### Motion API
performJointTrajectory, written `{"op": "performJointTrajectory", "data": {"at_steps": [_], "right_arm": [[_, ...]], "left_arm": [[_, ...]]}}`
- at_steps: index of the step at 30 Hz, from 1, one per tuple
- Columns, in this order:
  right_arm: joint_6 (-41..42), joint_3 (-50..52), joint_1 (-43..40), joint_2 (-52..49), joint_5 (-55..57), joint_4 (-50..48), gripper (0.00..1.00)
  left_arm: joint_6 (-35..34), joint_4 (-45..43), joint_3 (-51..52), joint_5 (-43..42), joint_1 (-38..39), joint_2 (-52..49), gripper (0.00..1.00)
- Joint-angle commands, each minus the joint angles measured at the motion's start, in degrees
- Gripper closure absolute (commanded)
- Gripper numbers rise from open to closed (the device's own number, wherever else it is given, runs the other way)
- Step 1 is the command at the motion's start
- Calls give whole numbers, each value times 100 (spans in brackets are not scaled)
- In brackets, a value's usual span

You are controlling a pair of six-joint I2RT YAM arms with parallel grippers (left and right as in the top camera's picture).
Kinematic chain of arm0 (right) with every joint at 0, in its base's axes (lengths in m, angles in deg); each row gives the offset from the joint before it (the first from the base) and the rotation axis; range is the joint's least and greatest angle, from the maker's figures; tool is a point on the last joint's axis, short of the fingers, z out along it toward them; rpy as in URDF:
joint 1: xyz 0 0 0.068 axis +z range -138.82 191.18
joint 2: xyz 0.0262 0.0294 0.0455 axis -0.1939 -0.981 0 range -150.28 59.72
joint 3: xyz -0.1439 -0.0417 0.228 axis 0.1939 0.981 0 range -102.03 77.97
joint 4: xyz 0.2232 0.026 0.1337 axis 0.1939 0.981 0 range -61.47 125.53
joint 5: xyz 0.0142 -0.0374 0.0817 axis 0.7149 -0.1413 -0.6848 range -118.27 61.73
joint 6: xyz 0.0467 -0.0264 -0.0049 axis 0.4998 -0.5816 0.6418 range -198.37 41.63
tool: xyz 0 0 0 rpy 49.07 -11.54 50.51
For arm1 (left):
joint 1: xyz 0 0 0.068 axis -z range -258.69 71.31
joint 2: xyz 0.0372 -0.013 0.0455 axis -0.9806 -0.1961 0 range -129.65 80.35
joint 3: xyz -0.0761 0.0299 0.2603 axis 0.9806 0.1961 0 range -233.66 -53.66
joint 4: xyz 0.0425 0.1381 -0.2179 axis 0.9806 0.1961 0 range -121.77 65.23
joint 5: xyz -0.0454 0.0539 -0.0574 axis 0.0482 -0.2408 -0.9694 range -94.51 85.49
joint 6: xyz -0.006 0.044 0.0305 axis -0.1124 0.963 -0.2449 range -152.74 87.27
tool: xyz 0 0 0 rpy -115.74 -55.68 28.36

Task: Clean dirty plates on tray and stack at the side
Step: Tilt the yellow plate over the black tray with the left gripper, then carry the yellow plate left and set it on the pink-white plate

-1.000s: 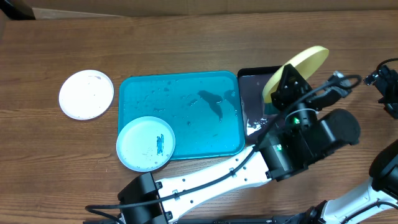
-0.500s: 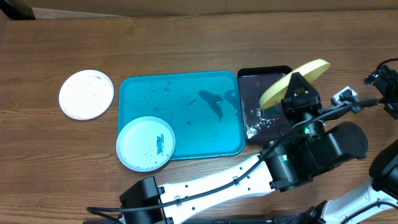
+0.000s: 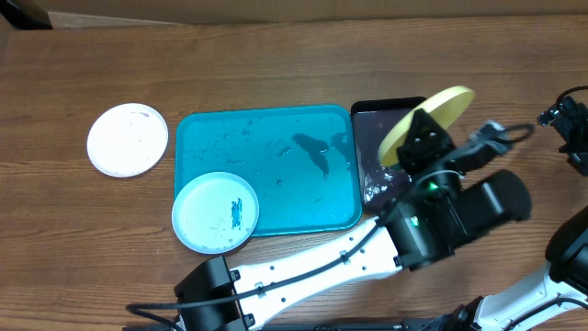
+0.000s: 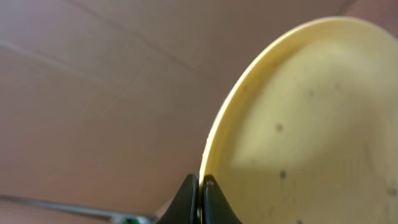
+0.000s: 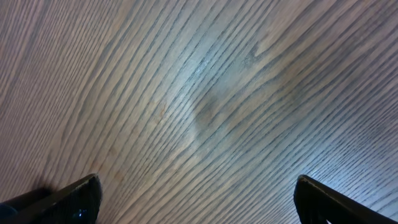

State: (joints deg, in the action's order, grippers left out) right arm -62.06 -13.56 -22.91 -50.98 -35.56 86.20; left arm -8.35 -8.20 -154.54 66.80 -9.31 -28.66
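Note:
My left gripper (image 3: pixel 422 129) is shut on the rim of the pale yellow-green plate (image 3: pixel 439 108), held tilted on edge above the black tray (image 3: pixel 378 112). In the left wrist view the plate (image 4: pixel 311 124) fills the right side, its rim pinched between the fingertips (image 4: pixel 189 198). The light blue plate (image 3: pixel 215 211) with dark scribbles lies on the front left corner of the turquoise tray (image 3: pixel 294 175). The white plate (image 3: pixel 128 139) lies on the table left of the tray. My right gripper (image 5: pixel 198 199) is open over bare wood, holding nothing.
The wooden table (image 3: pixel 276 55) runs behind the trays. The turquoise tray is wet with dark smears near its right side. The left arm (image 3: pixel 349 257) crosses the front of the table. Part of the right arm (image 3: pixel 574 129) shows at the right edge.
The left gripper has swung the yellow-green plate a little right and then back left over the black tray. Its tilt has changed slightly. The other plates have not moved.

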Motion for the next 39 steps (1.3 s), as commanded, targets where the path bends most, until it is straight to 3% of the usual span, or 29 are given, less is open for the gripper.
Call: {"op": "performJointTrajectory", "data": {"at_steps": [1,5,9,17,22,26,33,39], "right_arm": [[24,-101,-7,131,-28,-33,0],[22,-101,-7,131,-28,-33,0],[22,-101,-7,131,-28,-33,0],[22,-101,-7,131,-28,-33,0],[22,-101,-7,131,-28,-33,0],[22,-101,-7,131,-28,-33,0],[22,-101,-7,131,-28,-33,0],[22,-101,-7,131,-28,-33,0]], "left_arm": [[-2352,916,-127,-1167,-269,-7,96],[-3770,1899,-111,-2793,-695,-9,96],[-4474,2275,-111,-4334,-1309,-9,96],[-4590,2450,-111,-7877,-2942,-11,96],[-4590,2787,-83,-9414,-4214,-11,96],[-4581,3174,-52,-9265,-5021,-11,96],[-4583,3742,258,-8275,-6450,-13,96],[-4581,4081,494,-8268,-7637,-13,96]]}}
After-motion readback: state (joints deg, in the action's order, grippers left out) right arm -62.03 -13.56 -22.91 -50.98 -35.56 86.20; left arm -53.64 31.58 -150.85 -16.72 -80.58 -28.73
